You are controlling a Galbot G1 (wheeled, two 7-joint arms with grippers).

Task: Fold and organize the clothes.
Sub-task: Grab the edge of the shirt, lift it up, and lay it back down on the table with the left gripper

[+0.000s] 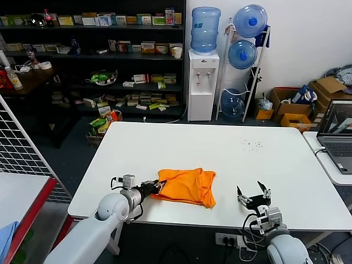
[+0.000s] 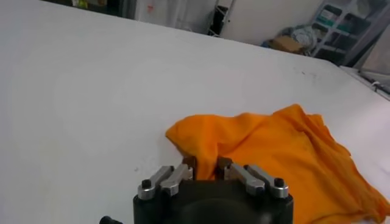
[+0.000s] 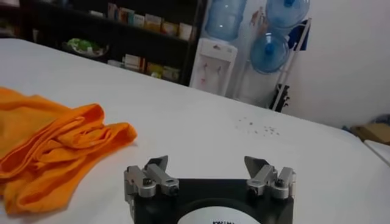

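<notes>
The orange T-shirt (image 1: 186, 186) lies bunched and roughly folded on the white table (image 1: 220, 148), near its front edge. No lettering shows. My left gripper (image 1: 155, 188) is at the shirt's left edge, closing on a fold of the orange cloth; in the left wrist view the cloth (image 2: 274, 152) runs between the fingers (image 2: 189, 164). My right gripper (image 1: 253, 195) is open and empty on the table, to the right of the shirt and apart from it. The right wrist view shows the shirt's folded edge (image 3: 61, 149) off to one side of its fingertips (image 3: 159, 164).
A laptop (image 1: 336, 135) sits on a side table at the right. A wire rack (image 1: 22, 148) and a red-edged table with blue cloth (image 1: 5, 234) stand at the left. Shelves, a water dispenser (image 1: 202, 82) and bottle rack are behind the table.
</notes>
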